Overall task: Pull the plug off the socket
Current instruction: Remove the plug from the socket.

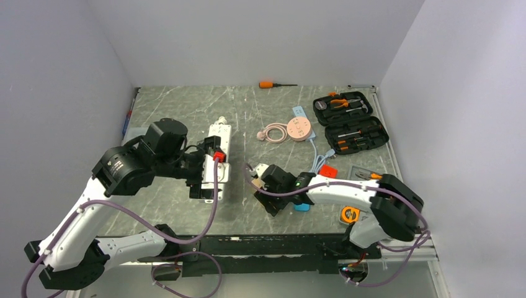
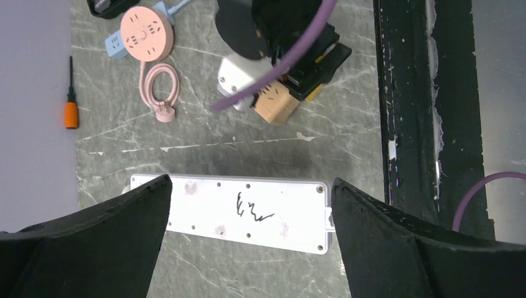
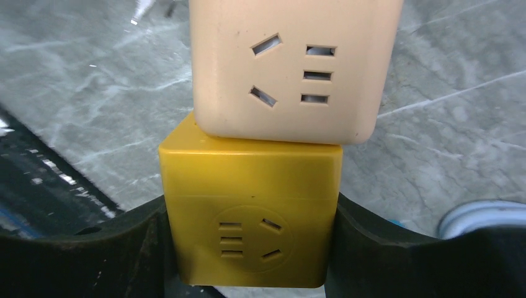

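A long white power strip lies on the marble table. In the left wrist view the strip [image 2: 248,211] shows its screwed back with a black scribble, and no plug shows on it. My left gripper [image 2: 250,180] hangs open above it, fingertips near the strip's two ends; from above the left gripper [image 1: 214,162] covers the strip's middle. My right gripper [image 3: 251,205] is shut on a yellow cube adapter [image 3: 248,211], which is joined to a beige cube adapter [image 3: 288,68]. The right gripper [image 1: 257,179] sits right of the strip.
A round pink disc [image 1: 299,130] with a coiled cable lies behind the right arm. An orange screwdriver [image 1: 267,84] rests at the back wall. An open tool case [image 1: 349,121] stands at the back right. A red piece [image 1: 327,171] and an orange tape measure [image 1: 350,214] lie nearby.
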{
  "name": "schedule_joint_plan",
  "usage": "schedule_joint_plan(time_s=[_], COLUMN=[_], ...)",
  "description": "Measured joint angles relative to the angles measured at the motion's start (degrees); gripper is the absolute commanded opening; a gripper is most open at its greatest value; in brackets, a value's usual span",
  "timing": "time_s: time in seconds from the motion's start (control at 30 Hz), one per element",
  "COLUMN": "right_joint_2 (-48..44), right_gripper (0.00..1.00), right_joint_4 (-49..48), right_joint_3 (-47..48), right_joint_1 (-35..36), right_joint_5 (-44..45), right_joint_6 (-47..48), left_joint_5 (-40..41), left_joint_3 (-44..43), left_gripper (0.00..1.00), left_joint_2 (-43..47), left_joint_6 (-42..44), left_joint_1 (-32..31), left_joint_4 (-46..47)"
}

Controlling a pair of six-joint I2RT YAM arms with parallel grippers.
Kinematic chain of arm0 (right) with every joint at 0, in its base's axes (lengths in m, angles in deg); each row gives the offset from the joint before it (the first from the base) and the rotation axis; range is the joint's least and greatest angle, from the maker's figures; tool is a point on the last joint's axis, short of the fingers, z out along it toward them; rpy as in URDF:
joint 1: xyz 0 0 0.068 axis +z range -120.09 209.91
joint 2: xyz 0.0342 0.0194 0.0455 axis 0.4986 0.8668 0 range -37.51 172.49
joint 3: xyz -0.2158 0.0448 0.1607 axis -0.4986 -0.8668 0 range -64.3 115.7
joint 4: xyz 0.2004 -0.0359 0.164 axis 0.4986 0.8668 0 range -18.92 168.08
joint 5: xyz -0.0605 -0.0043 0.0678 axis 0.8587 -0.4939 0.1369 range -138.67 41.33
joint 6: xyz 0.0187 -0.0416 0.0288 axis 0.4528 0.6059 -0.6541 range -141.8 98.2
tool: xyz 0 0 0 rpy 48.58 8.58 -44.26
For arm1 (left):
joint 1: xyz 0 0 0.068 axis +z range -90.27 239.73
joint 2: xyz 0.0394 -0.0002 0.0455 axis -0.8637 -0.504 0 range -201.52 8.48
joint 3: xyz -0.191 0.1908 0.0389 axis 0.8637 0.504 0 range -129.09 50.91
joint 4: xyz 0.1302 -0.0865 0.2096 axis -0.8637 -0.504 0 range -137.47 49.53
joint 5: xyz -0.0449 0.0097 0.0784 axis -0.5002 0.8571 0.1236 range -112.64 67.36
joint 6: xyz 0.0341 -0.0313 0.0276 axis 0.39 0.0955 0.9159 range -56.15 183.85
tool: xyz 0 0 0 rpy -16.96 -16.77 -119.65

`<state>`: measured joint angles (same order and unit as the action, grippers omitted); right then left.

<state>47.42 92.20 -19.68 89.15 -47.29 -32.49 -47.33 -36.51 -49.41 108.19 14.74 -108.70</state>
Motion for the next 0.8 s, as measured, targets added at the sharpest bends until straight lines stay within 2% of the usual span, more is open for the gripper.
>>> schedule_joint_plan(time_s=[0.13,0.37,0.6,0.8], right_joint_2=[-9.16,-18.03,-19.80,-18.80], right_gripper=[0.01,0.00,0.00,0.00], right_joint_4=[1.27,3.23,6.95,10.56], right_joint_3=[0.13,2.89,8.68,18.27], right_joint_1=[-0.04,-0.63,-2.01,-5.27], right_joint_5=[0.02,-3.39,-12.92,-24.61], right_joint_6=[-0.11,-1.09,-2.23,-2.38], left_joint_5=[0.22,0.94,1.09,4.85], left_joint_3=[2.10,5.27,6.47,6.69], left_gripper=[0.99,0.99,0.99,0.99], left_joint_2=[-0.02,0.04,1.18,1.46], left_joint_6=[1.01,2.38,5.38,8.74], left_joint_1=[0.09,0.09,-0.31,-4.79], left_joint_4=[0.35,2.12,2.73,3.37])
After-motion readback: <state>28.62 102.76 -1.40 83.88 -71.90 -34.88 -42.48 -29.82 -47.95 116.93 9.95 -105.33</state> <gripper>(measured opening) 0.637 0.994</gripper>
